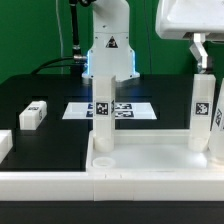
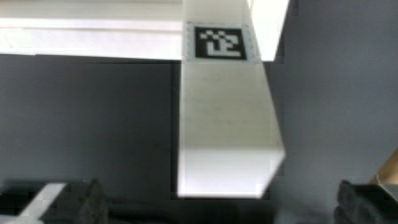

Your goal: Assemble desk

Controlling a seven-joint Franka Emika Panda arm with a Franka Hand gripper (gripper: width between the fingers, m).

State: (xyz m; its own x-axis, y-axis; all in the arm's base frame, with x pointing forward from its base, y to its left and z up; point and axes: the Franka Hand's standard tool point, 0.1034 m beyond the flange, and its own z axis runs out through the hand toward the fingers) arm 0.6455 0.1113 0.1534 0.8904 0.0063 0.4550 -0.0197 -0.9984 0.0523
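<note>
Fingers: I see the fingers (image 2: 57,203) of the gripper (image 2: 217,205) spread wide, pinching nothing.
First leg (image 1: 201,112): stands upright in the desk top (image 1: 150,160), in its far corner on the exterior view's right, just under the gripper.
Second leg (image 1: 101,115): upright in the desk top's other far corner.
Loose leg (image 1: 33,115): lies flat beyond the desk top, toward the exterior view's left.

White legs (image 1: 102,130), black-white square tags (image 2: 219,42); black table (image 1: 40,90).
</note>
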